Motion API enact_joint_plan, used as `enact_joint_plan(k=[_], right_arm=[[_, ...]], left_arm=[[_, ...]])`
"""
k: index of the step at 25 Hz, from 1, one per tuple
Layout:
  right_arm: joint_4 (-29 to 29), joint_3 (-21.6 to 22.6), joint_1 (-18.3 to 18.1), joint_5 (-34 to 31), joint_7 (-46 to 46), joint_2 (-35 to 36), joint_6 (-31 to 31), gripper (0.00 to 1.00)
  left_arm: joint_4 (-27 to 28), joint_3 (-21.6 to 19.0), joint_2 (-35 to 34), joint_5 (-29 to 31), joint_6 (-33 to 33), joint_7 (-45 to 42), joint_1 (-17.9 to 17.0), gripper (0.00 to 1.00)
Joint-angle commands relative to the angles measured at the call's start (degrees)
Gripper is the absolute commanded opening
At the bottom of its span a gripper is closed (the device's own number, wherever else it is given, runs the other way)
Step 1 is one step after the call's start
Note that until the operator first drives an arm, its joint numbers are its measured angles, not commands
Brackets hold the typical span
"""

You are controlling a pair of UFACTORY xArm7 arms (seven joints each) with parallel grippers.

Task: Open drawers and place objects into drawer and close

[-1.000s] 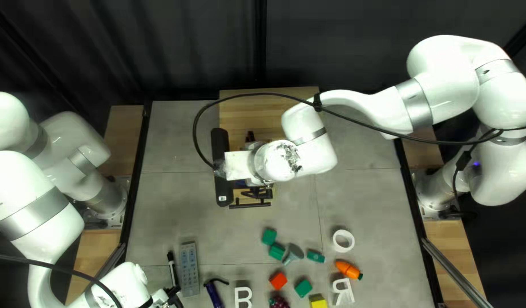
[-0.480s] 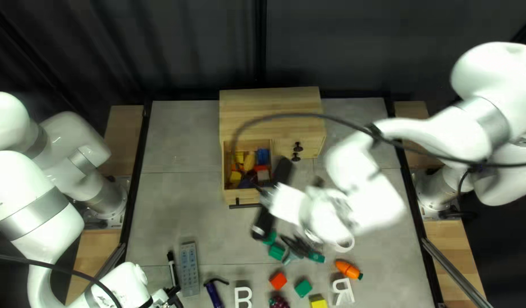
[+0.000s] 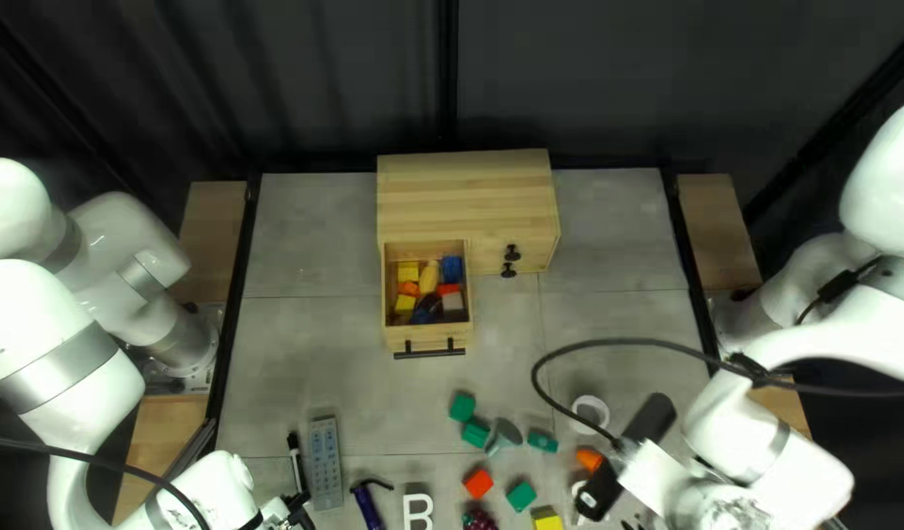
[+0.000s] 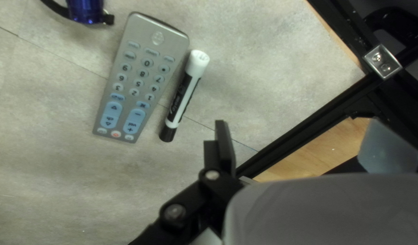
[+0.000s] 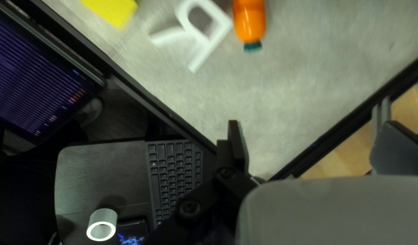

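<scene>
The wooden cabinet (image 3: 466, 186) has its left drawer (image 3: 427, 339) pulled out, holding several coloured pieces. My left gripper (image 3: 297, 508) is low at the table's near left, beside the marker (image 3: 296, 461). In the left wrist view, my left gripper (image 4: 302, 140) stands open and empty, the marker (image 4: 184, 95) and grey remote (image 4: 141, 79) beside it. My right gripper (image 3: 630, 526) is at the near right, largely hidden by its arm. In the right wrist view, my right gripper (image 5: 308, 145) is open and empty; the carrot (image 5: 249, 20) and white letter (image 5: 209, 41) lie ahead.
Green blocks (image 3: 520, 496), a red block (image 3: 478, 483), a yellow block (image 3: 547, 520), a grey-green funnel (image 3: 506, 435) and a white ring (image 3: 590, 414) lie nearby. A blue item (image 3: 368, 507) and white letter B (image 3: 418, 510) are nearer the left. A keyboard (image 5: 175, 172) stands beyond the table edge.
My right arm has swung from above the open drawer toward the near right, uncovering the drawer and cabinet and now partly covering the carrot and a white letter. The left arm has stayed still.
</scene>
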Motion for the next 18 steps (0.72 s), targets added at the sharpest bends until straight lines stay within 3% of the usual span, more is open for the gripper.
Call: enact_joint_plan(k=[1,18], right_arm=[[-2.5,-0.3,0.6,-4.3,1.4,2.5,-4.1,1.00],[-13.4,-2.5,1.4,-17.7,5.6,5.6,-22.1,1.00]], left_arm=[[0.0,0.0,0.0,0.0,0.0,0.0,0.0,1.00],[0.0,0.0,0.0,0.0,0.0,0.0,0.0,1.00]])
